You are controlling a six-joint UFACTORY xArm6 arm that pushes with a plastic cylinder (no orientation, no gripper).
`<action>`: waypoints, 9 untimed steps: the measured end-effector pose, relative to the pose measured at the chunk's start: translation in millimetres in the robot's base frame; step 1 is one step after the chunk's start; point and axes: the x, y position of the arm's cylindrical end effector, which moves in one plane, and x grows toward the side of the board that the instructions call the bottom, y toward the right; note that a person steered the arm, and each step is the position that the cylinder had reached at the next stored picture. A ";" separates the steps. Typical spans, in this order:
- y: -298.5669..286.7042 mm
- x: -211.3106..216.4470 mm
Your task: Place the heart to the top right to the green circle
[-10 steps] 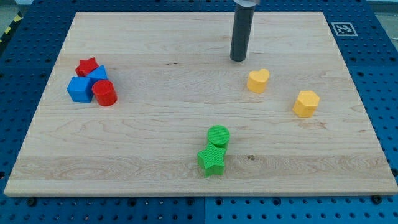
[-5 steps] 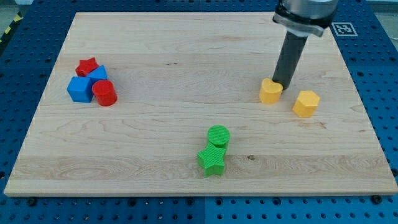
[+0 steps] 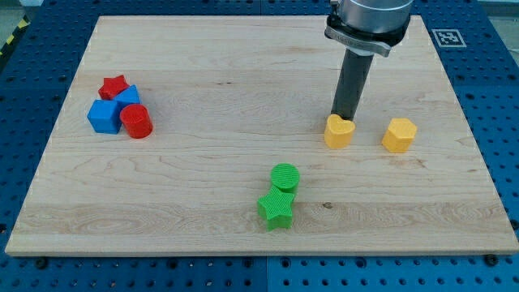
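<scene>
The yellow heart (image 3: 338, 131) lies right of the board's middle. My tip (image 3: 345, 118) touches its top edge, just above it. The green circle (image 3: 285, 176) lies at the lower middle, below and to the left of the heart, with a clear gap between them. A green star (image 3: 276, 208) touches the circle from below.
A yellow hexagon (image 3: 399, 135) lies right of the heart. At the left, a red star (image 3: 114, 86), a blue cube (image 3: 104, 116), another blue block (image 3: 128, 98) and a red cylinder (image 3: 136, 122) form a cluster. The wooden board (image 3: 203, 65) ends at a blue pegboard.
My tip swung right and down to the heart, then back left. The heart has shifted down, first rightward, then leftward. The other blocks have not moved.
</scene>
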 end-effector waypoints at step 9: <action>-28.3 65.1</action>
